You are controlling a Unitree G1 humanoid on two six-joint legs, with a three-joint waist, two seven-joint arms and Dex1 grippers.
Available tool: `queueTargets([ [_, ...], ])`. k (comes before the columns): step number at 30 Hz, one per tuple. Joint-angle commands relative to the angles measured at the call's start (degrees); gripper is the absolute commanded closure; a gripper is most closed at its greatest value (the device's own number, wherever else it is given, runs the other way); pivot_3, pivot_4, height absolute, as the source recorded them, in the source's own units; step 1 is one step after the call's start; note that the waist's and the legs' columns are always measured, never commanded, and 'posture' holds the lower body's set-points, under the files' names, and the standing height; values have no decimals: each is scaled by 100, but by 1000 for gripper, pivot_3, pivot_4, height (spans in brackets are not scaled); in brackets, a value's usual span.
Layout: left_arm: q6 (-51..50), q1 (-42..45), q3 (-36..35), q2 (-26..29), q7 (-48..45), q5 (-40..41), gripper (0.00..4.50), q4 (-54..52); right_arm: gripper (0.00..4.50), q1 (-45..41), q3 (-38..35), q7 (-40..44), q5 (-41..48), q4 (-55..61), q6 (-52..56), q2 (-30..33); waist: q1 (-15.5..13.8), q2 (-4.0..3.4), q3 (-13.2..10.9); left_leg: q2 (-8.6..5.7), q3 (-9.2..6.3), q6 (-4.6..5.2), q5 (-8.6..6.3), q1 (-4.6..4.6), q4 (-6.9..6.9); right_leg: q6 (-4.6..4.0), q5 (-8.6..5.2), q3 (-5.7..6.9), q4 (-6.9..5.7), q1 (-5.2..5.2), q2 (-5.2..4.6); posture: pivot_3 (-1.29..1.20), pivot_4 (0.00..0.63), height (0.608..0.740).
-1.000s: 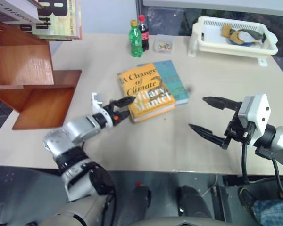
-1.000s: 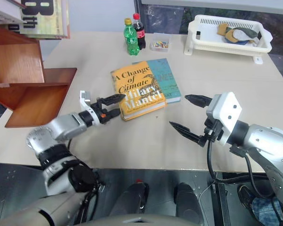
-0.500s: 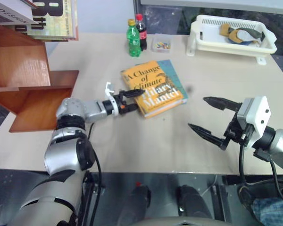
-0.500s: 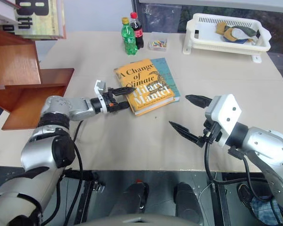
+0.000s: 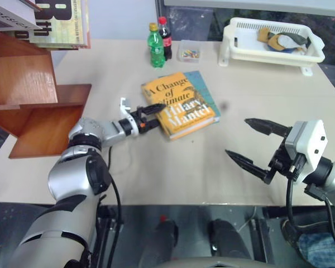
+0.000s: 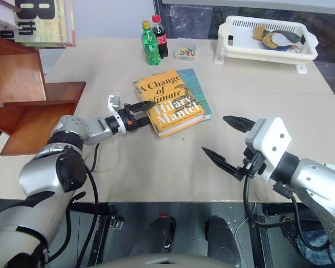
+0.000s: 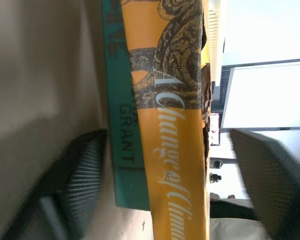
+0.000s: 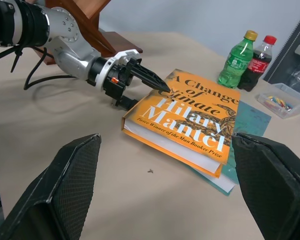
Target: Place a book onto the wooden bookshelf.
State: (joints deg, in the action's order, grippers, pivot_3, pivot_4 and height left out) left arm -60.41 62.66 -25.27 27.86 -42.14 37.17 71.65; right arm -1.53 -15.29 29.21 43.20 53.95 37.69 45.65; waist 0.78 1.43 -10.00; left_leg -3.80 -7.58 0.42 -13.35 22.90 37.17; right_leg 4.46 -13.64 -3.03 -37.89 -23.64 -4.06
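Observation:
The book (image 5: 181,103), thick and orange-yellow with "A Change of Climate" on its cover, lies flat mid-table on top of a teal-green book (image 5: 205,89). My left gripper (image 5: 156,116) reaches level to the book's spine side. Its jaws are open, one finger over the cover's edge and the other low beside the spine. In the left wrist view the orange spine (image 7: 175,150) stands between the two fingers (image 7: 80,165), with a gap on one side. My right gripper (image 5: 237,136) hovers wide open near the table's front right, holding nothing. The wooden bookshelf (image 5: 22,89) stands at the left.
Pale books with big black letters (image 5: 56,22) stand on the shelf's upper step. A green bottle (image 5: 155,47), a cola bottle (image 5: 165,36) and a small clear box (image 5: 188,52) stand behind the books. A white basket (image 5: 271,42) sits at the back right.
My left gripper has pushed on a little at the book's spine edge, shifting and turning the book, and the jaws have narrowed a little. The right gripper has kept still.

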Motion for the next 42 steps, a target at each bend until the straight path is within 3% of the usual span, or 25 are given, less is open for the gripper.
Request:
queueTargets([
  [1, -34, 131, -197, 94, -92, -9, 1989, -1, 192, -51, -218, -74, 72, 152, -30, 78, 1, 0, 0, 0, -1, 0, 0, 0, 0, 0, 0, 0, 0, 0, 0, 0, 150, 740],
  [6, -122, 86, -341, 126, -60, -5, 4357, -23, 192, -78, -195, -92, 81, 117, -41, 94, 0, 0, 0, 0, -1, 0, 0, 0, 0, 0, 0, 0, -1, 0, 0, 0, 150, 740],
  [7, -160, 76, -357, 134, -73, -4, 4480, -43, 192, -105, -173, -83, 74, 92, -49, 96, 1, 0, 0, 0, 0, 0, 0, 0, 0, 0, 0, 0, -1, 0, 0, 0, 150, 740],
  [15, -428, 38, -544, 264, -115, 85, 4480, -226, 192, -235, -78, -11, 20, -21, -81, 102, 3, 0, 0, 0, -1, 0, 0, 0, 0, 0, 0, 0, -2, -1, 1, 0, 150, 740],
  [21, -672, -95, -371, 322, -417, 158, 4480, -1100, 192, -321, 11, 28, -53, -89, -121, 80, 3, 0, -1, 1, -1, 0, 0, 0, 0, 0, 0, 0, -2, -2, 0, 0, 150, 740],
  [27, -836, -1384, 420, 179, -668, 619, 4480, -5225, 192, -446, 96, 150, -109, -246, -212, 72, 4, -1, -1, 8, 4, -3, 1, 3, -1, -1, 1, -12, -1, -4, -5, 0, 150, 740],
  [30, -685, -1738, 539, 261, -606, 775, 4480, -6534, 192, -549, 158, 224, -138, -350, -248, 43, -14, -1, -1, 8, 4, -3, 1, 4, -1, -2, 1, -12, 1, -5, -7, 0, 150, 740],
  [34, 350, -2121, 984, 606, -916, 393, 4480, -7705, 192, -672, 281, 349, -180, -523, -329, 6, -17, -3, -1, 8, 5, -2, 0, 1, -2, -3, 1, -10, 1, -3, -7, 0, 150, 740],
  [38, 3197, -2647, 1710, 1208, -1517, -1151, 4480, -8301, 192, -699, 335, 511, -232, -697, -439, -18, -6, -5, -1, 9, 18, -2, 0, -6, -11, -5, 0, -20, 6, -3, -7, 0, 150, 740],
  [42, 6150, -2378, 1607, 1841, -1631, -2450, 4480, -7707, 192, -517, 183, 869, -197, -847, -565, 82, -33, -6, -3, 11, 13, 0, 0, 1, -13, -5, 0, -13, 19, -3, -5, 0, 150, 740],
])
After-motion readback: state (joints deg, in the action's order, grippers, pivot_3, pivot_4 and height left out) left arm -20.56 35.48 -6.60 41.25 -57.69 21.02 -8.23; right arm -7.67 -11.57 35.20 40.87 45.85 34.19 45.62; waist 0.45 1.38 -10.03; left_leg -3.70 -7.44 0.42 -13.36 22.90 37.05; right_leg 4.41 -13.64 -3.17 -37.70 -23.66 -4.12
